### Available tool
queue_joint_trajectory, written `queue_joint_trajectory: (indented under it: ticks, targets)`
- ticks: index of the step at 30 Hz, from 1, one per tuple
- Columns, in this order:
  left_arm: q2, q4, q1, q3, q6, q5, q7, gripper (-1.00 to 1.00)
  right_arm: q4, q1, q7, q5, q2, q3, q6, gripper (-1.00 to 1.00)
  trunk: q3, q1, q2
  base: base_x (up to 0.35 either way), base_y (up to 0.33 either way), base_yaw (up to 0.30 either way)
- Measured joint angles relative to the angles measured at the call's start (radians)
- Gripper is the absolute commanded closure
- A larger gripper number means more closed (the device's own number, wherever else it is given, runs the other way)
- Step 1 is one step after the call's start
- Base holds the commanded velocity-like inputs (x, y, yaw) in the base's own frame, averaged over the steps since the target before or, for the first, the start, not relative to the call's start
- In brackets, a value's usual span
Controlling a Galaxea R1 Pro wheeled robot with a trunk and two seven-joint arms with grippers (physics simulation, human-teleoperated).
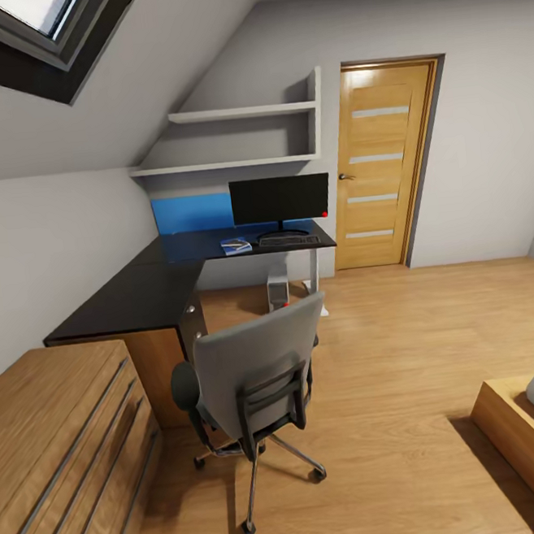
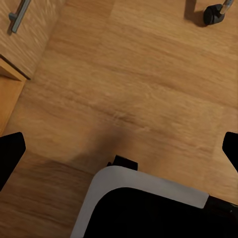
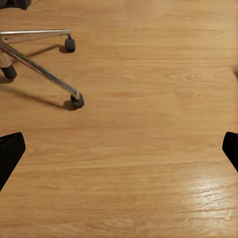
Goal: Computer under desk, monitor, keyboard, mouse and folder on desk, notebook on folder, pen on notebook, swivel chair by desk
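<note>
The monitor [image 1: 280,199] and keyboard [image 1: 289,239] sit on the table [image 1: 131,300] with the computer [image 1: 279,288] under it, the swivel chair [image 1: 257,374] stands just beside it, and both tools, left [image 2: 119,148] and right [image 3: 119,148], are wide open, holding nothing.

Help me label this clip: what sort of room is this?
Probably an attic bedroom with a work corner: sloped ceiling with a skylight, an L-shaped desk with monitor, and a bed corner.

one monitor [image 1: 280,199], one keyboard [image 1: 289,240], one swivel chair [image 1: 257,374], one computer [image 1: 278,287], two shelves [image 1: 240,113]
</note>
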State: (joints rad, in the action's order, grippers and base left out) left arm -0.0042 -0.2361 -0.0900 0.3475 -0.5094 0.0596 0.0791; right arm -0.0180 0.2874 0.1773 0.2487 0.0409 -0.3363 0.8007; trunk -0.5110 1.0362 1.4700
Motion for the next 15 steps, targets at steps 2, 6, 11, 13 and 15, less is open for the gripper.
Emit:
queue_joint_trajectory:
  ticks: [2, 6, 11, 13, 15]
  targets:
    - [0.0, 0.0, 0.0, 0.0, 0.0, 0.0, 0.0, -1.0, 0.0, 0.0, 0.0, 0.0, 0.0, 0.0, 0.0, -1.0, -0.006, 0.008, 0.014, 0.0, 0.0, 0.0]
    - [0.0, 0.0, 0.0, 0.0, 0.0, 0.0, 0.0, -1.0, 0.0, 0.0, 0.0, 0.0, 0.0, 0.0, 0.0, -1.0, -0.019, 0.023, 0.042, 0.0, 0.0, 0.0]
    - [0.0, 0.0, 0.0, 0.0, 0.0, 0.0, 0.0, -1.0, 0.0, 0.0, 0.0, 0.0, 0.0, 0.0, 0.0, -1.0, -0.034, 0.042, 0.077, 0.0, 0.0, 0.0]
    - [0.0, 0.0, 0.0, 0.0, 0.0, 0.0, 0.0, -1.0, 0.0, 0.0, 0.0, 0.0, 0.0, 0.0, 0.0, -1.0, -0.041, 0.05, 0.091, 0.0, 0.0, 0.0]
    - [0.0, 0.0, 0.0, 0.0, 0.0, 0.0, 0.0, -1.0, 0.0, 0.0, 0.0, 0.0, 0.0, 0.0, 0.0, -1.0, -0.047, 0.058, 0.105, 0.0, 0.0, 0.0]
